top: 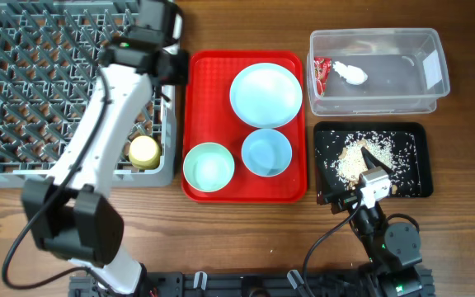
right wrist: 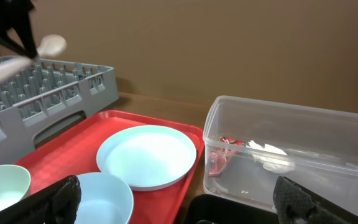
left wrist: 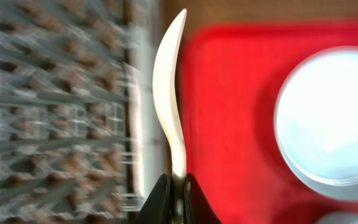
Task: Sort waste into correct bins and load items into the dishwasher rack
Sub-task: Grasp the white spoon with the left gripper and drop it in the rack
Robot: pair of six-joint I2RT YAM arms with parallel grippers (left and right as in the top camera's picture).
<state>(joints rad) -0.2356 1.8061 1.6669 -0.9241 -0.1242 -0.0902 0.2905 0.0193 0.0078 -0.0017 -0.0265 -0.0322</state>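
My left gripper (left wrist: 178, 199) is shut on a white plastic spoon (left wrist: 169, 93), held above the right edge of the grey dishwasher rack (top: 56, 82), beside the red tray. The spoon also shows blurred in the right wrist view (right wrist: 23, 59). A yellow-green cup (top: 144, 151) stands in the rack. The light-blue plate (top: 265, 95) and two bowls (top: 266, 153) (top: 209, 167) sit on the red tray. The clear tub (top: 423, 62) holds the red wrapper (top: 320, 73) and white napkin (top: 350, 73). The black tray (top: 411, 165) holds crumbs (top: 355, 161). My right gripper (right wrist: 179, 208) is open and empty over the black tray.
The red serving tray (top: 200, 99) lies between the rack and the bins. The left arm (top: 97, 140) reaches across the rack's right side. The wooden table in front of the red tray is bare.
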